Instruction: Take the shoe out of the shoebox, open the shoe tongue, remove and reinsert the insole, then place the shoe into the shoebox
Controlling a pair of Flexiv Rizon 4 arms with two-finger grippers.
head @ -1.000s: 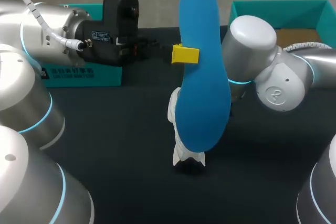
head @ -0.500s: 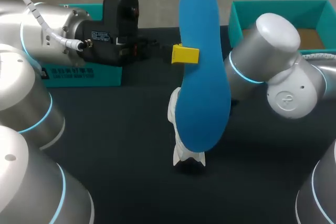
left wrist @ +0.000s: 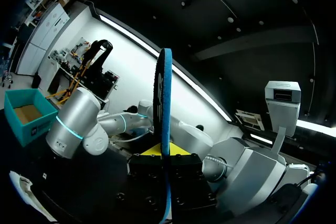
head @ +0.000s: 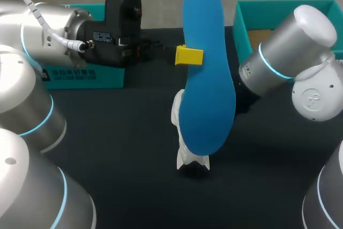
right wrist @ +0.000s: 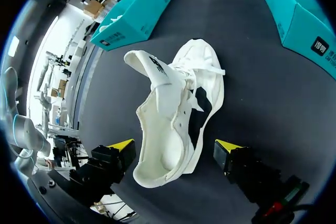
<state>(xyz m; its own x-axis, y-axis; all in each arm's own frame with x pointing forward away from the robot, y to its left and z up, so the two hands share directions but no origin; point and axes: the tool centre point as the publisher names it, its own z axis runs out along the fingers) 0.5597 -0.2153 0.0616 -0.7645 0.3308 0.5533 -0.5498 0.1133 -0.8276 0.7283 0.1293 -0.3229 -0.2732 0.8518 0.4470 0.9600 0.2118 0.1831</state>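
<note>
Left claw (left wrist: 164, 153) is clamped right down on the blue insole (head: 206, 79). In the left wrist view the insole runs edge-on straight up between the fingers, and a bit of yellow tip peeks out on each side of it. So the insole is standing upright in that claw, well above the dark table (head: 118, 148), with most of its length sticking out past the fingertips.

Right claw (right wrist: 175, 146) is spread wide and has nothing in it. The white shoe (right wrist: 178, 108) lies on its side on the table under it, heel end sitting between the two yellow tips and toe pointing away ahead of the claw. There's a sliver of table between each tip and the shoe, so I'd call it not touching. The tongue (right wrist: 152, 69) is folded up and out, and the opening looks hollow as far as I can see in.

From the head view the shoe sits below the held insole, mostly hidden behind it, only the white bottom end poking out. The right arm (head: 284, 52) comes in next to the insole and its claw is hidden there.

The open teal shoebox (head: 284, 8) is behind the right arm, well away from the shoe. A second teal box (head: 80, 74) sits beside the left arm.
</note>
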